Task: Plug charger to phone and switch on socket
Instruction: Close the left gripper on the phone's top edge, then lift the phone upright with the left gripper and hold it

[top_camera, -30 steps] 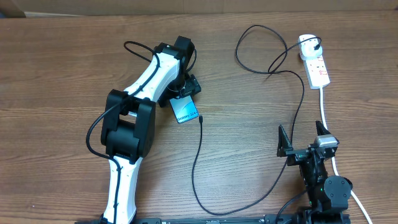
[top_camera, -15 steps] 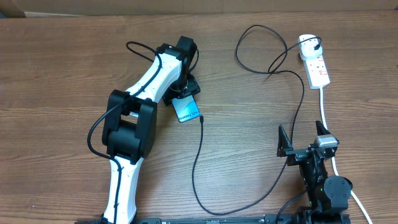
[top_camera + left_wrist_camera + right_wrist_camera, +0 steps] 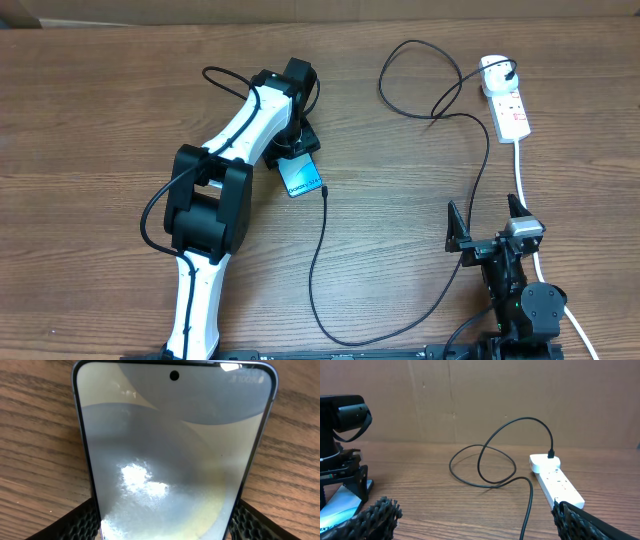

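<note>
The phone (image 3: 300,178) lies flat on the table, light blue screen up. My left gripper (image 3: 293,152) is part open around it; in the left wrist view the phone (image 3: 175,450) fills the frame between both fingers (image 3: 165,527). The charger cable (image 3: 318,260) ends in a black plug tip (image 3: 323,190) right beside the phone's corner; whether they touch I cannot tell. The cable loops to the white adapter (image 3: 492,68) on the socket (image 3: 512,110), which also shows in the right wrist view (image 3: 560,485). My right gripper (image 3: 490,228) is open and empty, near the front edge (image 3: 480,527).
The socket's thick white cord (image 3: 522,175) runs down past my right gripper. The black cable makes loops (image 3: 490,465) on the table left of the socket. A brown cardboard wall (image 3: 470,395) stands along the back.
My left gripper has shifted the phone slightly to the right, closer to the plug tip. The right arm has not moved.
</note>
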### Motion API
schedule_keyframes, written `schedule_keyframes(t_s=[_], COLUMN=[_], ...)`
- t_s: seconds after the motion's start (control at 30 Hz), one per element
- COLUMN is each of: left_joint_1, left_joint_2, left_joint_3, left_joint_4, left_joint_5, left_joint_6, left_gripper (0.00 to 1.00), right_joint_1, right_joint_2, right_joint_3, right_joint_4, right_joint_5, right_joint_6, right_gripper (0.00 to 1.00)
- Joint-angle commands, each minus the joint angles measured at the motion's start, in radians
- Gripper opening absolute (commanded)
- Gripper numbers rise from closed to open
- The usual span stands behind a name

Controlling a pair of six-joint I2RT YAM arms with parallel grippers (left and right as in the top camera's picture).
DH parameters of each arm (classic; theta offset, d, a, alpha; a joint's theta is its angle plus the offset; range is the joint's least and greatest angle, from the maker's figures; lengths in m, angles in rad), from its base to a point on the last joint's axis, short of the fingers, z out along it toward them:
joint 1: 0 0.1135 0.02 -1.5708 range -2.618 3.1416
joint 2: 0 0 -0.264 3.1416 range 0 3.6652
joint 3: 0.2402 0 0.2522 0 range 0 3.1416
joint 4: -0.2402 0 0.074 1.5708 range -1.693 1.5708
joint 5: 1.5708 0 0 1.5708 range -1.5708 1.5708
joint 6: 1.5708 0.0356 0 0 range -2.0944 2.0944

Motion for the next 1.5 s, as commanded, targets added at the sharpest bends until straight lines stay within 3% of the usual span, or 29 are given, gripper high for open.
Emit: schedule_keyframes(t_s=[0.0,0.57,0.73,1.47], left_joint_1=[-0.005,0.021,0.043,0.179], left_joint_2=[0.041,0.040,0.040,0.040], left_joint_3=[-0.035,0.113,0.171,0.194], left_joint_4=[-0.010,-0.127,-0.153,-0.174], left_joint_5=[-0.040,0.056,0.159,0.756], left_joint_6=[-0.010,0.031,0.097,0.182], left_gripper=[0.69,0.68,0.68,0.66], right_joint_1=[-0.002,-0.002,-0.002,-0.002], right_joint_2=[-0.006,-0.006,-0.006,-0.006], right_joint_3=[-0.010,-0.010,-0.010,-0.010], right_joint_4=[0.004,0.004,0.004,0.004], right_joint_5=[0.010,0.010,0.010,0.010], right_joint_6=[0.006,0.006,0.006,0.006], right_gripper=[1.00,1.00,1.00,1.00])
